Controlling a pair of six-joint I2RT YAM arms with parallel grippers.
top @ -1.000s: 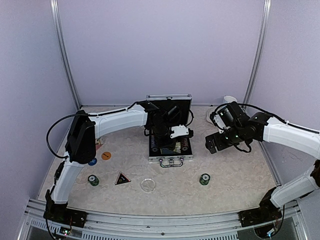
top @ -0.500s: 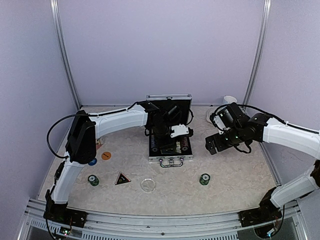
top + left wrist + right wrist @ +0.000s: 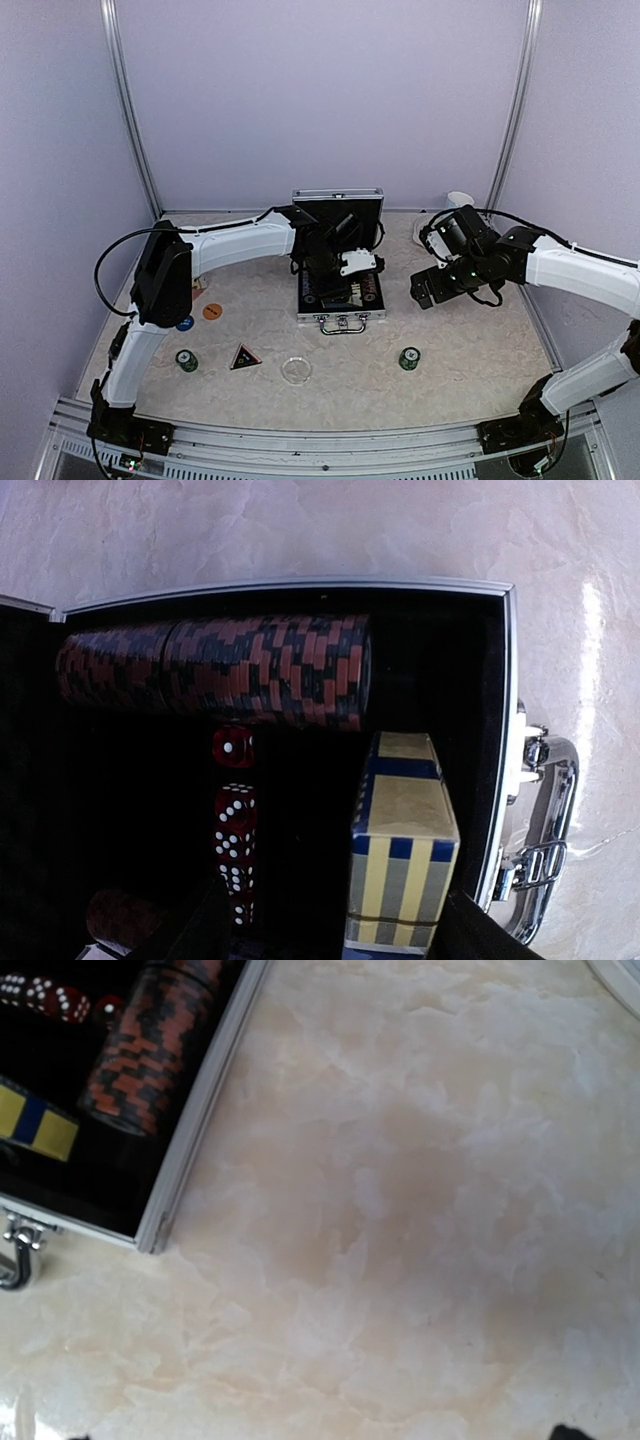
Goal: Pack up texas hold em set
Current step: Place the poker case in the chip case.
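Note:
The silver case point(image 3: 341, 318) lies open in mid-table, its lid point(image 3: 338, 208) standing up behind. My left gripper point(image 3: 345, 278) hangs inside it, open, its dark fingers point(image 3: 192, 930) either side of a blue-and-yellow card deck point(image 3: 402, 852) that rests in the black tray, close to the right finger. A red-and-black chip row point(image 3: 220, 670) and red dice point(image 3: 234, 825) lie beside it. My right gripper point(image 3: 425, 291) hovers open over bare table right of the case. Green chip stacks point(image 3: 187, 360) point(image 3: 409, 358), a black triangle point(image 3: 245, 357), a clear disc point(image 3: 295, 370), an orange disc point(image 3: 212, 311) and a blue disc point(image 3: 185, 323) lie loose.
The case's handle and latches point(image 3: 545, 830) face the near side. A white mug point(image 3: 459, 200) and a round pale object point(image 3: 421, 231) sit at the back right. In the right wrist view the case's corner point(image 3: 150, 1235) lies at the left.
My left gripper's jaws have spread apart inside the case and it has kept about the same height. The right arm has not moved.

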